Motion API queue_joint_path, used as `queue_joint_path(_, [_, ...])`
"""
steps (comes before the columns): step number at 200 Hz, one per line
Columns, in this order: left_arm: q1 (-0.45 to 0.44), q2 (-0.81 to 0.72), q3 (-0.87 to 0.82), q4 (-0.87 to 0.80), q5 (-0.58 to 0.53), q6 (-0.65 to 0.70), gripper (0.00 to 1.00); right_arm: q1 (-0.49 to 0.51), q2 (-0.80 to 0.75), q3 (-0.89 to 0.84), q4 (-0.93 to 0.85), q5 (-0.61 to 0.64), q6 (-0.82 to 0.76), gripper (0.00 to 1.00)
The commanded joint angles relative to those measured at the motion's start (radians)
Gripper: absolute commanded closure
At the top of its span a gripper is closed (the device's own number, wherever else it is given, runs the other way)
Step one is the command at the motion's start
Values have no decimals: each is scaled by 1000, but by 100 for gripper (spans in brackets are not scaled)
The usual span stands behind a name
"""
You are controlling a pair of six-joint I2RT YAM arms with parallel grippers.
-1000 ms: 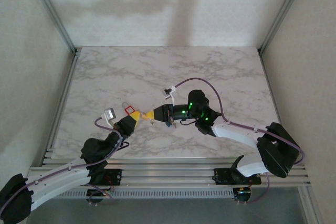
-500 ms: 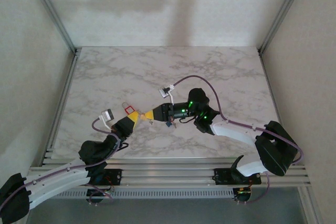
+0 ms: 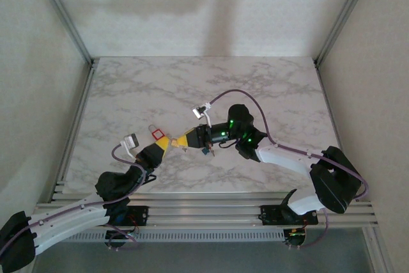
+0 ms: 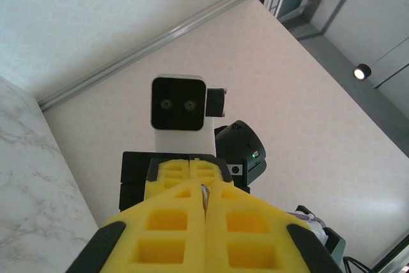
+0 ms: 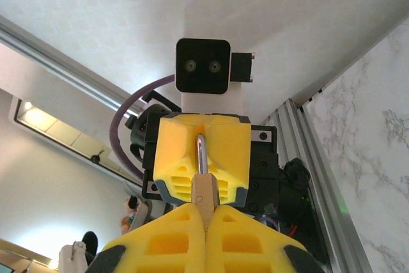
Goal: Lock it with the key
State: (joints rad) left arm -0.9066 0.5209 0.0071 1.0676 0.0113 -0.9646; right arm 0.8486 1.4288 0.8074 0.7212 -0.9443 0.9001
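Above the middle of the table my two grippers meet tip to tip. The right gripper is shut on the brass body of a small padlock. The padlock's silver shackle runs straight into the yellow fingers of the left gripper, which is shut on it. In the left wrist view a sliver of silver metal shows between the left gripper's pressed pads. I cannot pick out the key for sure. A red tag with a silver piece sits beside the left fingers.
A small blue piece lies on the table under the right gripper. The marble top is enclosed by white walls and an aluminium frame post on each side. The right arm's purple cable arcs over its wrist.
Both grippers stay shut and joined at the padlock. The right wrist has shifted slightly left and its cable loop has risen; the left wrist has eased a little toward me.
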Motion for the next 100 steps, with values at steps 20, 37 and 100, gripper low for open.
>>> queue_joint_path(20, [-61,-31,-67,-85,281,1,100,-2,19,39,-107,161,-80,100])
queue_joint_path(37, [-61,-52,-64,-111,281,2,100,-2,14,42,-112,167,-83,100])
queue_joint_path(100, [-65,-90,-77,-137,280,-11,100,-7,-23,15,-85,207,-81,100])
